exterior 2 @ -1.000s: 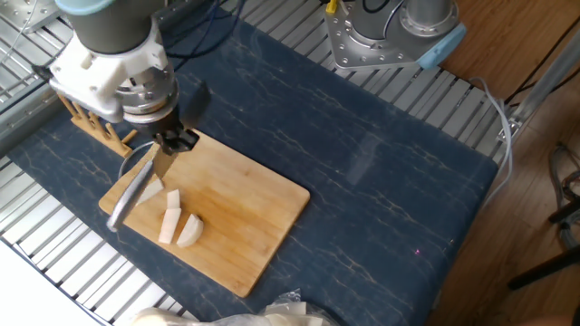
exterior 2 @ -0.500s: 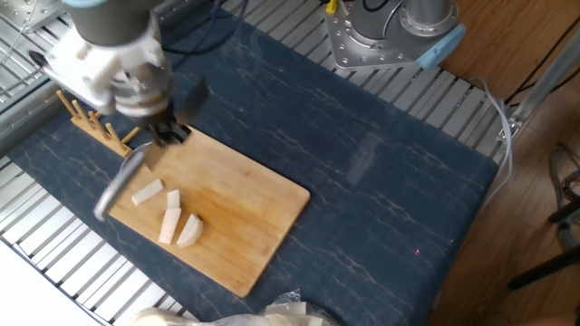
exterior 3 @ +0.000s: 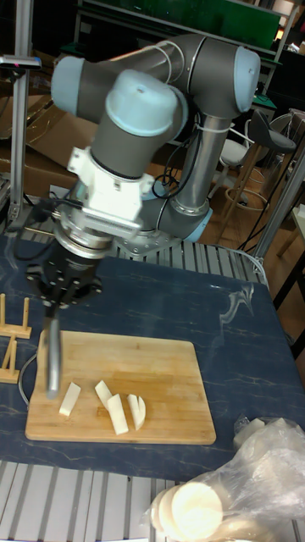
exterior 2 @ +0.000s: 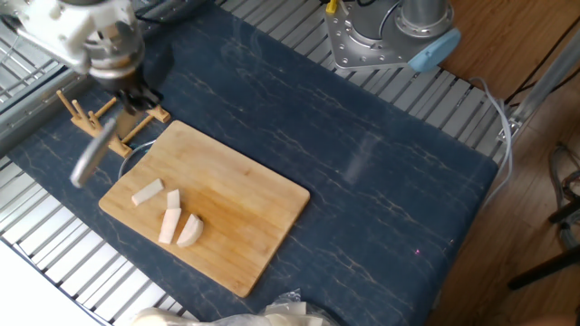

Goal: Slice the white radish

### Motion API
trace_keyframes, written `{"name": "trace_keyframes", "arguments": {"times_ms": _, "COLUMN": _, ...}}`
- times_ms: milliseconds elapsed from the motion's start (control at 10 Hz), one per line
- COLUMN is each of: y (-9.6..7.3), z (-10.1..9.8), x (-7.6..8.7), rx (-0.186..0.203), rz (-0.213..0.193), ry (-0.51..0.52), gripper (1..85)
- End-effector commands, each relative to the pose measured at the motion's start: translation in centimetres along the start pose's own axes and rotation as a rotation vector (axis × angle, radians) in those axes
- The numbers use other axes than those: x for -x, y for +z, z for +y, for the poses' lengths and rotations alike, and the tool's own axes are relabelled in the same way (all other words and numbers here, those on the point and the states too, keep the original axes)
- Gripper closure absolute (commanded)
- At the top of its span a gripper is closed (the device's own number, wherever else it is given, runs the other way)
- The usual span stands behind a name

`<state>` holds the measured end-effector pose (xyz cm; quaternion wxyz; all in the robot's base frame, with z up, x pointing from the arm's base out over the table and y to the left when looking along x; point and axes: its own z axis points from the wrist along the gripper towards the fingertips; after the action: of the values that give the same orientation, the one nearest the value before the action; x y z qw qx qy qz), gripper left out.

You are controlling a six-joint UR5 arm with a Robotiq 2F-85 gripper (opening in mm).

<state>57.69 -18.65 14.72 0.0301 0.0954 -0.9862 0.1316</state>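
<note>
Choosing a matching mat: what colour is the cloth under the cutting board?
Dark blue cloth with faint pale streaks, clearest in the fixed view.

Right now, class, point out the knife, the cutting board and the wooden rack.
knife (exterior 2: 91, 156), fixed view, middle of the blurred blade.
cutting board (exterior 2: 236, 195), fixed view, bare wood right of the radish pieces.
wooden rack (exterior 2: 83, 116), fixed view, an upright peg.

Grey tubular arm (exterior 3: 203, 76) with pale-blue joint caps, white wrist block, black hand (exterior 3: 61, 292).

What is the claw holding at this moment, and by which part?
The claw holds a knife by its handle end; the blade hangs down, off the white radish.
</note>
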Motion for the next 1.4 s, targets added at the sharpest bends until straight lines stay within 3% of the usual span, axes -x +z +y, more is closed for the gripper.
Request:
{"name": "trace_keyframes", "arguments": {"times_ms": 0, "y": -0.3, "z": 0.5, "x": -1.4, "rx": 0.03, "rz": 0.035, "ry": 0.084, "gripper": 84.7}}
{"name": "trace_keyframes", "arguments": {"times_ms": 100, "y": -2.1, "z": 4.1, "x": -1.7, "rx": 0.092, "rz": 0.082, "ry": 0.165, "gripper": 84.7}}
{"name": "trace_keyframes", "arguments": {"times_ms": 200, "y": -2.2, "z": 5.1, "x": -2.0, "rx": 0.129, "rz": 0.1, "ry": 0.222, "gripper": 84.7}}
{"name": "trace_keyframes", "arguments": {"times_ms": 300, "y": -2.3, "z": 5.9, "x": -1.1, "rx": 0.162, "rz": 0.076, "ry": 0.283, "gripper": 84.7}}
{"name": "trace_keyframes", "arguments": {"times_ms": 400, "y": -2.1, "z": 5.1, "x": 0.6, "rx": 0.14, "rz": 0.008, "ry": 0.326, "gripper": 84.7}}
{"name": "trace_keyframes", "arguments": {"times_ms": 500, "y": -2.1, "z": 4.5, "x": 1.0, "rx": 0.118, "rz": -0.01, "ry": 0.329, "gripper": 84.7}}
{"name": "trace_keyframes", "arguments": {"times_ms": 800, "y": -1.9, "z": 2.6, "x": 0.5, "rx": 0.044, "rz": -0.004, "ry": 0.199, "gripper": 84.7}}
{"name": "trace_keyframes", "arguments": {"times_ms": 1000, "y": -1.0, "z": 1.2, "x": 0.6, "rx": 0.033, "rz": -0.029, "ry": 0.162, "gripper": 84.7}}
{"name": "trace_keyframes", "arguments": {"times_ms": 1300, "y": 0.6, "z": -1.7, "x": -0.7, "rx": -0.009, "rz": -0.034, "ry": 0.138, "gripper": 84.7}}
